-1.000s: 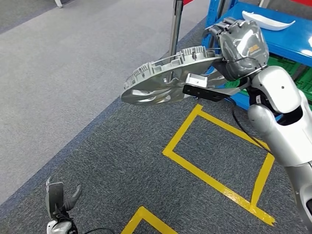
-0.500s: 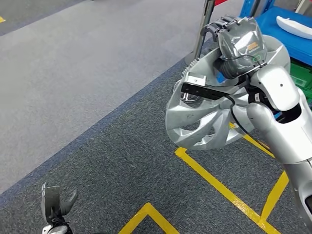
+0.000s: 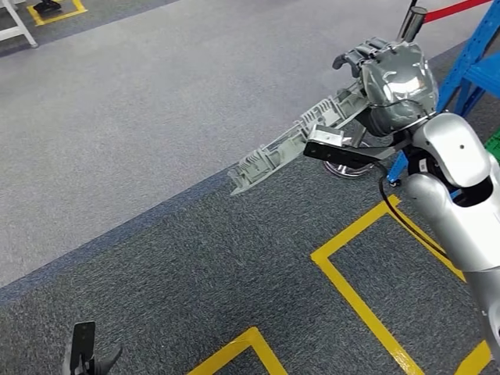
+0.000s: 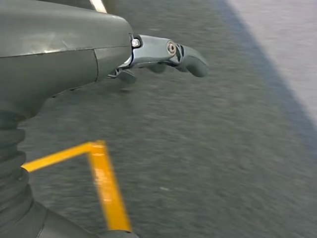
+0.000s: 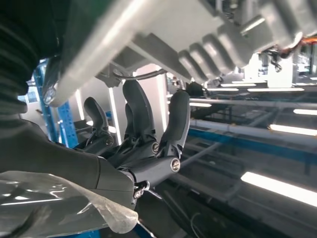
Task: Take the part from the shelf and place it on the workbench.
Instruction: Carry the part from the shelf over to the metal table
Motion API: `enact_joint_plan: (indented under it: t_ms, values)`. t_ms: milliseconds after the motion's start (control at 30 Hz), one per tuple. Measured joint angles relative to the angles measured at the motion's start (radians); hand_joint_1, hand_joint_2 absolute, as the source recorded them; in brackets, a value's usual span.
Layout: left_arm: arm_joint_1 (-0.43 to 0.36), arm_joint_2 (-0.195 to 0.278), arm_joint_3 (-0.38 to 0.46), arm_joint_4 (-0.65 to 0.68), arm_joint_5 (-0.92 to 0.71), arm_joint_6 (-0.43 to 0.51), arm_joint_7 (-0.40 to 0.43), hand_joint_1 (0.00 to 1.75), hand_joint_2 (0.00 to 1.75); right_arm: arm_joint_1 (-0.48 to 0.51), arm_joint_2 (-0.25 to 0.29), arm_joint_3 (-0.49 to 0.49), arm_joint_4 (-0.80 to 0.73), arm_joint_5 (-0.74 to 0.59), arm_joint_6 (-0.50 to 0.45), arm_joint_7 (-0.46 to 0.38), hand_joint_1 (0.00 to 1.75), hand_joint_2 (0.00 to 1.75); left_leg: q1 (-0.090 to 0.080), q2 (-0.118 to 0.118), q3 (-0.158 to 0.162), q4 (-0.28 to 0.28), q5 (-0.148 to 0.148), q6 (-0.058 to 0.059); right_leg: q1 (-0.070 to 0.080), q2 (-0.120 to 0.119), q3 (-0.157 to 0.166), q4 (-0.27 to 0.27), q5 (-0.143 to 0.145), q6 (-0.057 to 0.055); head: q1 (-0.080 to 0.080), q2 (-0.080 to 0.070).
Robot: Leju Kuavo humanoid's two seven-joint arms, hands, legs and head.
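The part [image 3: 289, 144] is a silver cast metal disc with ribs along its rim, seen edge-on in the head view and slanting down to the left, high above the carpet. My right hand [image 3: 394, 78] grips its upper right end at chest height. The right wrist view has the ribbed rim of the part [image 5: 194, 34] running across the dark fingers [image 5: 149, 134], which curl up against it. My left hand [image 3: 88, 355] hangs low at the bottom left, holding nothing. In the left wrist view, the left hand [image 4: 164, 49] has its fingers stretched out over the floor.
Dark carpet carries yellow tape lines [image 3: 348, 289]. A lighter grey floor strip [image 3: 148, 117] lies to the left. The blue shelf frame [image 3: 472, 70] stands at the right edge, with a stanchion base [image 3: 351, 166] and red rope [image 3: 454, 9] beside it.
The whole view has swung, so the shelf slid off to the right: the camera turned. The part in my right hand tipped from showing its face to edge-on.
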Motion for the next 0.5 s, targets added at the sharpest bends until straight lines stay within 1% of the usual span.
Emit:
enact_joint_plan:
  t_ms: [67, 100, 133, 167, 200, 233, 267, 300, 333, 367, 400, 433, 467, 500]
  values:
    - [0.016, 0.005, 0.000, 0.021, -0.021, 0.005, 0.037, 0.00, 1.75, 0.010, -0.005, -0.003, -0.007, 0.000, 0.000, 0.001, 1.75, 1.75, 0.005, -0.022, -0.006, -0.003, 0.005, -0.011, 0.003, -0.021, 0.007, -0.005, 0.001, -0.008, 0.001, 0.000]
    - [0.025, 0.008, -0.001, 0.031, -0.038, 0.006, 0.059, 0.00, 1.75, 0.014, -0.006, -0.004, -0.011, 0.001, 0.000, 0.002, 1.75, 1.75, 0.003, -0.013, -0.009, 0.002, 0.001, -0.015, 0.002, -0.033, 0.011, -0.008, 0.002, -0.012, -0.002, 0.000]
    - [0.032, 0.012, -0.004, 0.041, -0.059, 0.007, 0.083, 0.00, 1.75, 0.017, -0.007, -0.006, -0.016, 0.001, 0.000, 0.003, 1.75, 1.75, 0.001, 0.009, -0.019, 0.024, -0.013, -0.020, 0.002, -0.045, 0.015, -0.011, 0.003, -0.018, -0.007, 0.000]
    - [0.037, 0.015, -0.008, 0.049, -0.082, 0.005, 0.108, 0.00, 1.75, 0.021, -0.009, -0.010, -0.021, 0.001, 0.000, 0.003, 1.75, 1.75, 0.000, 0.039, -0.037, 0.064, -0.036, -0.024, 0.002, -0.058, 0.019, -0.014, 0.003, -0.023, -0.012, 0.000]
    - [0.039, 0.018, -0.016, 0.058, -0.104, 0.004, 0.134, 0.00, 1.75, 0.026, -0.013, -0.015, -0.026, 0.001, -0.001, 0.004, 1.75, 1.75, -0.001, 0.074, -0.064, 0.124, -0.066, -0.028, 0.004, -0.071, 0.022, -0.015, 0.001, -0.027, -0.016, 0.000]
    - [0.041, 0.020, -0.024, 0.066, -0.125, 0.001, 0.160, 0.00, 1.75, 0.032, -0.017, -0.020, -0.031, 0.002, -0.001, 0.004, 1.75, 1.75, 0.001, 0.095, -0.094, 0.190, -0.094, -0.031, 0.007, -0.085, 0.024, -0.015, -0.001, -0.030, -0.018, 0.000]
    - [0.044, 0.020, -0.035, 0.073, -0.143, -0.003, 0.186, 0.00, 1.75, 0.040, -0.020, -0.024, -0.034, 0.002, -0.001, 0.004, 1.75, 1.75, 0.003, 0.106, -0.118, 0.241, -0.111, -0.032, 0.009, -0.099, 0.026, -0.015, -0.003, -0.032, -0.018, 0.000]
    - [0.048, 0.020, -0.045, 0.079, -0.158, -0.006, 0.208, 0.00, 1.75, 0.048, -0.023, -0.027, -0.038, 0.002, -0.001, 0.004, 1.75, 1.75, 0.005, 0.112, -0.128, 0.265, -0.112, -0.032, 0.011, -0.112, 0.028, -0.015, -0.006, -0.033, -0.018, 0.000]
    - [0.054, 0.019, -0.054, 0.084, -0.169, -0.008, 0.227, 0.00, 1.75, 0.055, -0.026, -0.029, -0.043, 0.002, -0.001, 0.004, 1.75, 1.75, 0.006, 0.115, -0.119, 0.248, -0.094, -0.030, 0.011, -0.123, 0.030, -0.015, -0.008, -0.033, -0.018, 0.000]
    - [0.059, 0.019, -0.063, 0.088, -0.178, -0.010, 0.241, 0.00, 1.75, 0.061, -0.028, -0.031, -0.048, 0.002, -0.001, 0.004, 1.75, 1.75, 0.006, 0.123, -0.091, 0.197, -0.063, -0.028, 0.012, -0.134, 0.034, -0.015, -0.011, -0.033, -0.018, 0.000]
    - [0.062, 0.019, -0.071, 0.091, -0.184, -0.011, 0.251, 0.00, 1.75, 0.065, -0.031, -0.035, -0.053, 0.002, -0.002, 0.004, 1.75, 1.75, 0.002, 0.144, -0.056, 0.131, -0.036, -0.024, 0.012, -0.144, 0.037, -0.015, -0.014, -0.032, -0.018, 0.000]
    - [0.063, 0.020, -0.078, 0.092, -0.189, -0.011, 0.258, 0.00, 1.75, 0.067, -0.035, -0.040, -0.058, 0.002, -0.003, 0.004, 1.75, 1.75, -0.005, 0.167, -0.024, 0.070, -0.017, -0.019, 0.015, -0.154, 0.040, -0.015, -0.018, -0.028, -0.019, 0.000]
    - [0.063, 0.022, -0.083, 0.093, -0.193, -0.012, 0.262, 0.00, 1.75, 0.070, -0.039, -0.046, -0.062, 0.002, -0.004, 0.004, 1.75, 1.75, -0.013, 0.187, -0.002, 0.027, -0.008, -0.013, 0.017, -0.164, 0.042, -0.016, -0.021, -0.025, -0.018, 0.000]
    - [0.062, 0.024, -0.088, 0.094, -0.196, -0.012, 0.265, 0.00, 1.75, 0.074, -0.043, -0.051, -0.065, 0.002, -0.004, 0.005, 1.75, 1.75, -0.020, 0.198, 0.007, 0.006, -0.011, -0.007, 0.019, -0.175, 0.044, -0.018, -0.023, -0.021, -0.018, 0.000]
